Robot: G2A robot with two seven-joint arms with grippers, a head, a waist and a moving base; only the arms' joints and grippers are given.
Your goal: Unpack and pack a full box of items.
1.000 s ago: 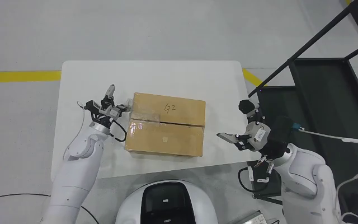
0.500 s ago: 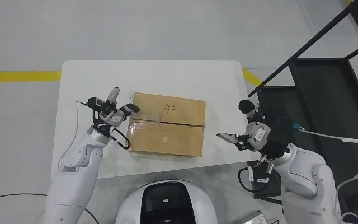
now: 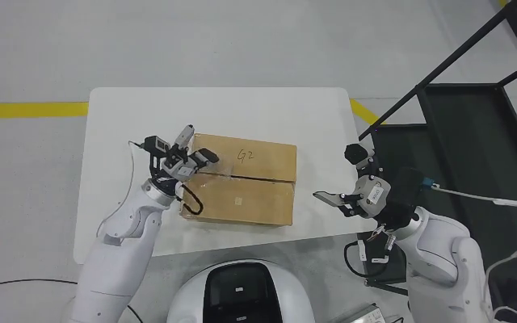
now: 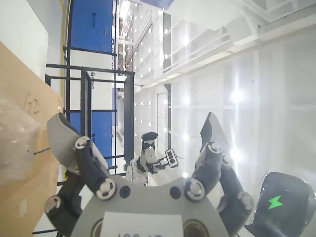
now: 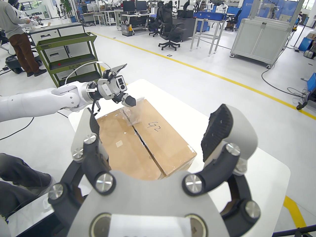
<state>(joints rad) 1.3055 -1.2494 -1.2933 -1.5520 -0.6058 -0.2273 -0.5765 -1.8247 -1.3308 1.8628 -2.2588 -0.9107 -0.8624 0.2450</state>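
One cardboard box [image 3: 241,179], shut, middle of counter [image 3: 129,121]: stiff, probably heavy; peel at crumpled tape [image 3: 212,168] on seam end. My left claw [image 3: 197,142] gapes just above that end; right claw [image 3: 335,174] gapes, well apart

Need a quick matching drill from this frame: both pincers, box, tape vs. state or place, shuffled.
Things:
1. left pincer
2. right pincer
3. box
4. tape

States or places:
A. open, by the table edge, apart from the box
B. clear, crumpled at one end of the top seam
C. open, over the box's taped end
D. flaps shut, mid-table

Pairs: 1-C, 2-A, 3-D, 4-B
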